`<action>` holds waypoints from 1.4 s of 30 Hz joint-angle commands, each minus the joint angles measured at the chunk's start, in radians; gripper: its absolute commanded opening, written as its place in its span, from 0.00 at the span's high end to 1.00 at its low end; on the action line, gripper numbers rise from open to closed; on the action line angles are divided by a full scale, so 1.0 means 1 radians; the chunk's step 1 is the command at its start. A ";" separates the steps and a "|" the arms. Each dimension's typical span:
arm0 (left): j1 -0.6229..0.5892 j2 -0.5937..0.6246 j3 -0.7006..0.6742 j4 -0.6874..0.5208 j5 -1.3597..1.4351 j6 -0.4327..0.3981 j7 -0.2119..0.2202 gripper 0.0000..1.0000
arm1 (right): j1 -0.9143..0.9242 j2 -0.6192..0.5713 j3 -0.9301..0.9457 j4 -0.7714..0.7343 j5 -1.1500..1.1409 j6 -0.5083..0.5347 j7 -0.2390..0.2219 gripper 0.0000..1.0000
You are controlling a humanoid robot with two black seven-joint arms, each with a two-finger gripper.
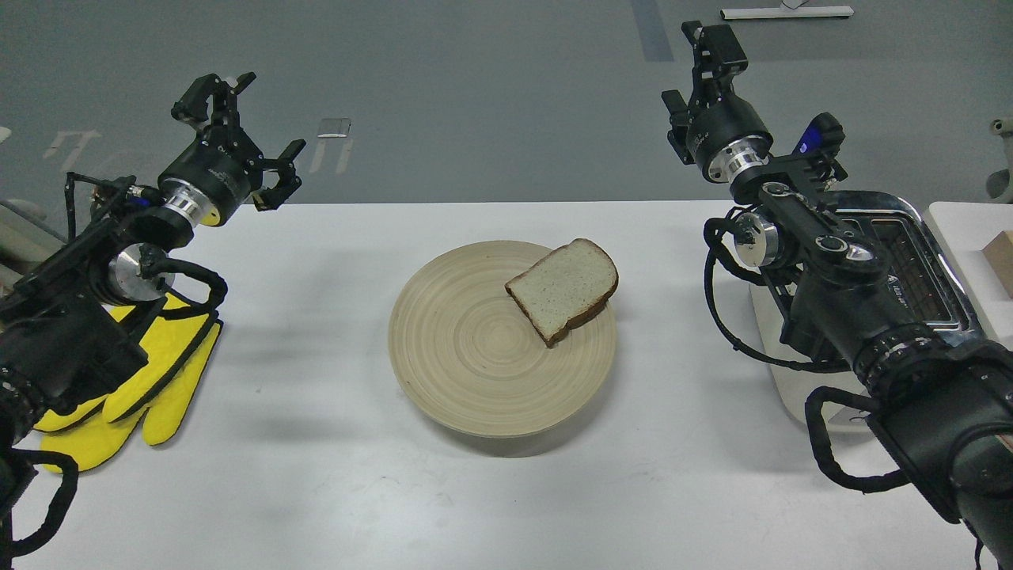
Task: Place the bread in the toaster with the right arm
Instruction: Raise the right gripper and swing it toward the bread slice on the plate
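A slice of pale speckled bread [563, 286] with a brown crust lies on the right part of a round wooden plate [467, 372] at the table's middle. The cream-white toaster [922, 261] with its chrome top stands at the right, largely hidden behind my right arm. My right gripper [687, 70] is raised above the table's far edge, up and to the right of the bread and left of the toaster; it is open and holds nothing. My left gripper [257, 131] hangs at the far left, open and empty.
Yellow gloves [150, 380] lie on the table under my left arm. A brown block [1001, 261] sits on a white surface at the right edge, beyond the toaster. The white table [316, 443] runs between the plate and both arms.
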 commanded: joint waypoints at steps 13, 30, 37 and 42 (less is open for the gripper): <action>-0.001 0.002 0.000 0.000 0.002 0.000 0.003 0.00 | -0.001 0.000 -0.064 0.003 -0.001 0.017 0.000 0.00; -0.001 0.000 0.002 0.000 0.002 0.000 0.003 0.00 | 0.145 -0.083 -0.416 0.018 -0.001 0.109 -0.003 0.00; -0.001 0.002 0.000 0.000 0.002 0.000 0.003 0.00 | 0.315 -0.193 -0.936 0.125 -0.006 0.176 -0.006 0.00; -0.001 0.002 0.000 0.000 0.002 0.000 0.003 0.00 | 0.358 -0.199 -1.164 0.133 -0.014 0.204 -0.008 0.00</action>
